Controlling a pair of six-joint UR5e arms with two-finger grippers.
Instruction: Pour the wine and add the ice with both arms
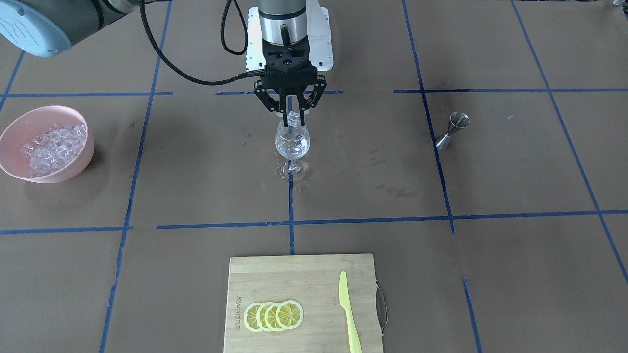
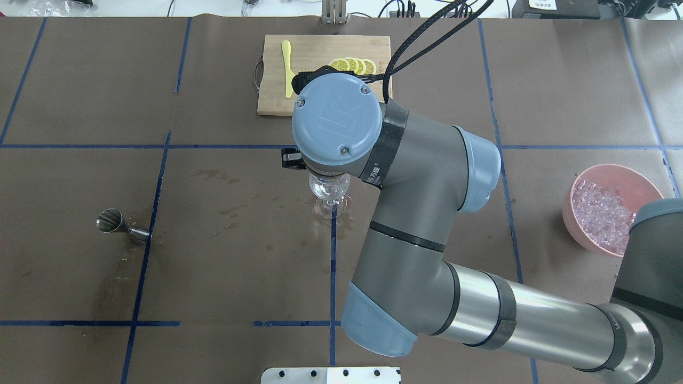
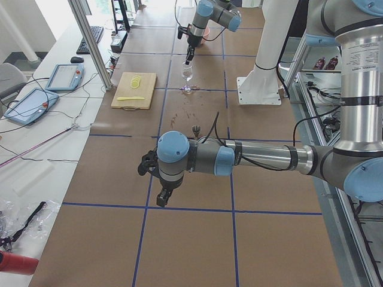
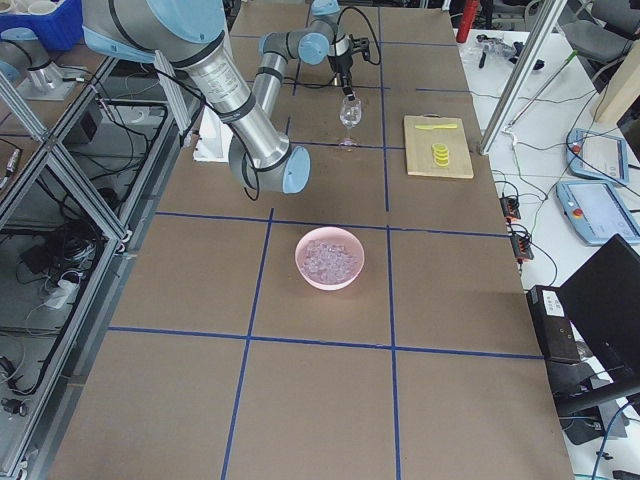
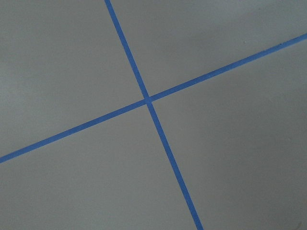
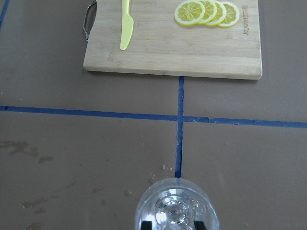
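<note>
Clear ice cube point(image 1: 293, 117) sat in the jaws of the black right gripper point(image 1: 293, 122); pink bowl point(image 1: 12, 132), yellow lemon slices point(image 1: 274, 315), brown table point(image 1: 206, 166) gridded with blue tape point(image 1: 373, 220).

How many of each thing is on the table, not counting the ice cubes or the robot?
Lemon slices: 4
Yellow knife: 1
Cutting board: 1
Wine glass: 1
Pink bowl: 1
Metal measuring cup: 1
Total: 9

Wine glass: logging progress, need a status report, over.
Right claw opening around ice cube, directly above wine glass. Left claw far from glass, open. Nothing blocking the rim.
</note>
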